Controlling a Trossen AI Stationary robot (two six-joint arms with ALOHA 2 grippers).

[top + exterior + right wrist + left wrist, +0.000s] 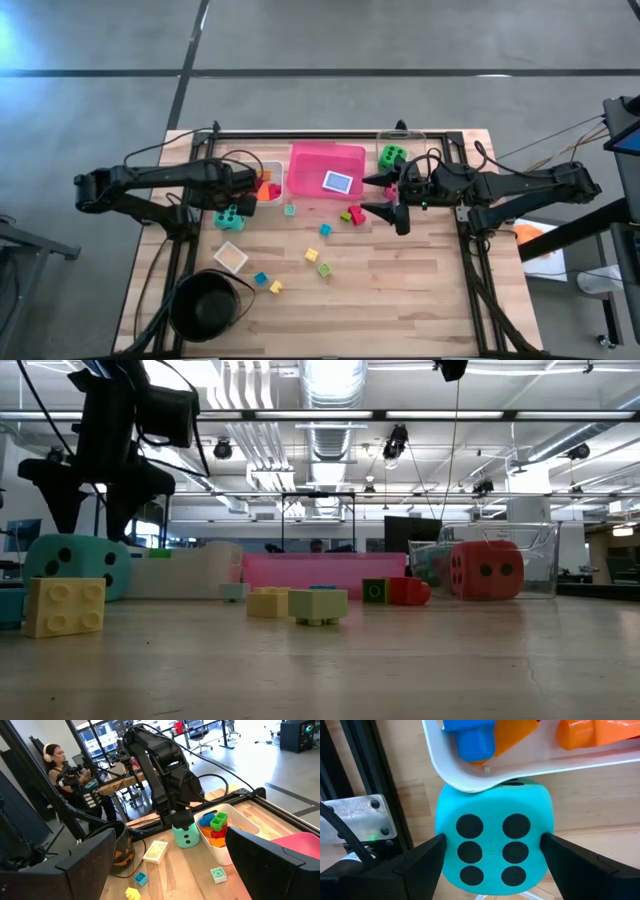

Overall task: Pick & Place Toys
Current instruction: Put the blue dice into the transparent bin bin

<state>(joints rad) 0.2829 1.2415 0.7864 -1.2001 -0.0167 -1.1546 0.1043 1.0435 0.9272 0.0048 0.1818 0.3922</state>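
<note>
A teal die (495,850) with black dots sits on the table beside the corner of a white tray (470,775); the tray's rim overlaps the die's far edge. My left gripper (492,842) points straight down over the die (228,217), open. Its fingertips (62,525) stand at the level of the die's top, one over each side; no touch shows. My right gripper (373,196) hangs open and level, high over the table's right half, with nothing between its fingers. A green die (392,156) and a red die (487,570) stand at the far right.
The white tray holds orange, blue and green blocks (215,827). A pink tray (325,165) holds a card (338,182). Small blocks (320,255) lie scattered mid-table, with a pale square tile (230,257) and a black bowl (205,305) near left. A person (55,755) sits beyond the table.
</note>
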